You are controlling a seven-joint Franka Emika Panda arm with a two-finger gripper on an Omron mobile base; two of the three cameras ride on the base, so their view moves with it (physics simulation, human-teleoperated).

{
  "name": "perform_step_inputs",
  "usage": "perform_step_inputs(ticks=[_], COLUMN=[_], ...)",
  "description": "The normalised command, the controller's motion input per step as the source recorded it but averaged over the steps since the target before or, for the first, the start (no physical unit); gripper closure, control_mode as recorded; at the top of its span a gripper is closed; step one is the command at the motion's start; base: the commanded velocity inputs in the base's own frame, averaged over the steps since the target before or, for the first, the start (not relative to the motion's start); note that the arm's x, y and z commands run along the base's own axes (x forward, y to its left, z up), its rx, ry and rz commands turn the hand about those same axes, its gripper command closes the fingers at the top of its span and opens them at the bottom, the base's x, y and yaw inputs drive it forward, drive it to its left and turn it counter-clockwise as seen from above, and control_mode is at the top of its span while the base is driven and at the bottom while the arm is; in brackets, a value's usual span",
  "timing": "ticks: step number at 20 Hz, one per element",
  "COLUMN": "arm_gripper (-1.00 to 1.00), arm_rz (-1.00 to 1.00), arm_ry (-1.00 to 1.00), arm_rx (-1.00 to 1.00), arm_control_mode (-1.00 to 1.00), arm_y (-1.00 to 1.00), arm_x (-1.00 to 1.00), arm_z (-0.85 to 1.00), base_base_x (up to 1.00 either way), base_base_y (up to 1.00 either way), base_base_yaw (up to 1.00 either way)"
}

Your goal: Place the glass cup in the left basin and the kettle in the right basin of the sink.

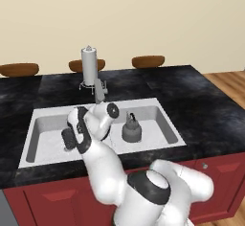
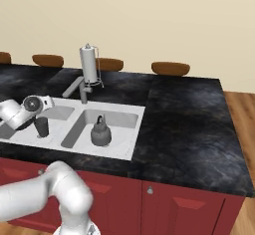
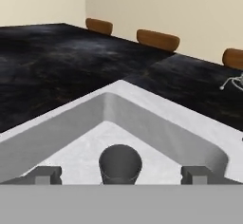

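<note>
the kettle [image 1: 131, 130] sits upright in the right basin [image 1: 160, 124] of the sink [image 1: 33, 124], so i judge that half done. the cup [image 3: 120, 163] stands upright on the floor of the left basin [image 3: 156, 137], dark in these views, right between my fingers [image 3: 195, 174], which are spread wide and touch nothing. my gripper [image 3: 120, 175] hangs low over that basin, empty. both things look placed; what seems left is only to lift clear without knocking the cup.
</note>
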Motion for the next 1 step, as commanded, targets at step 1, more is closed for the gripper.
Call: perform_step_inputs(ticks=[1], arm_gripper=[-1.00], arm_rz=[0.00], arm_ry=[0.04], arm_rx=[-0.01], arm_control_mode=[-1.00], arm_y=[-0.33], arm_x=[-0.05], arm_z=[0.00], base_base_x=[0.00], base_base_y=[0.00], base_base_yaw=[0.00])
